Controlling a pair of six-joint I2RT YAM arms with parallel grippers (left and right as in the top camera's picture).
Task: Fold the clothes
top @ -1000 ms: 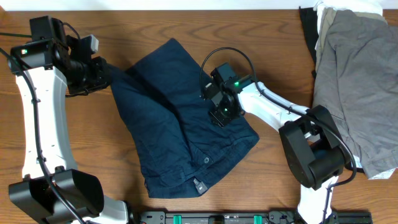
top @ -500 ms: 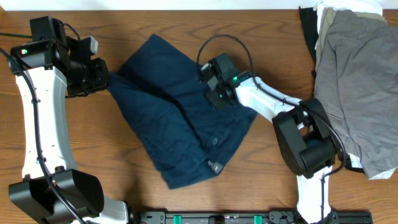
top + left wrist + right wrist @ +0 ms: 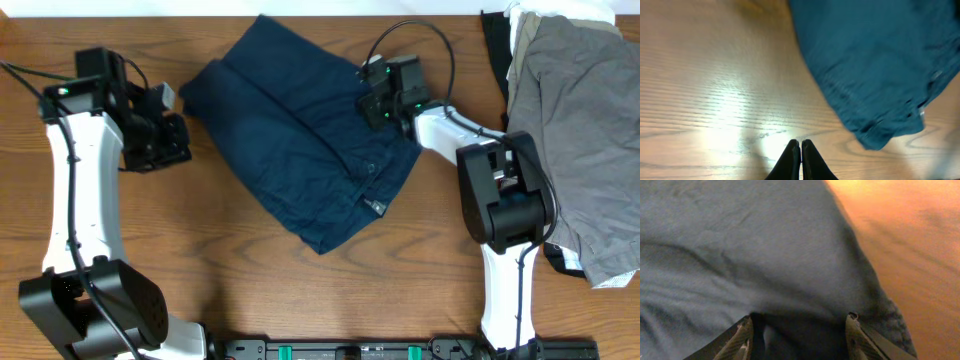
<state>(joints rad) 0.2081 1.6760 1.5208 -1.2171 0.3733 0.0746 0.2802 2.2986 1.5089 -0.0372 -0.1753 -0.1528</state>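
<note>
The dark navy shorts (image 3: 300, 150) lie wrinkled and partly doubled over at the top middle of the wooden table, with the waistband and its button toward the lower right. My right gripper (image 3: 385, 95) sits on their right edge. In the right wrist view its fingers (image 3: 799, 322) are partly open with the navy cloth (image 3: 765, 245) bunched between and under them. My left gripper (image 3: 178, 140) is left of the shorts, apart from them. In the left wrist view it (image 3: 800, 142) is shut and empty over bare wood, with the shorts (image 3: 880, 60) ahead to the right.
A light grey garment (image 3: 580, 140) covers the right side of the table, with white cloth (image 3: 560, 12) and a black cloth piece (image 3: 495, 50) at its top edge. Bare wood (image 3: 300, 290) lies in front of the shorts.
The shorts slid up and to the right along with my right gripper. My left gripper moved only a little, ending shut and empty.
</note>
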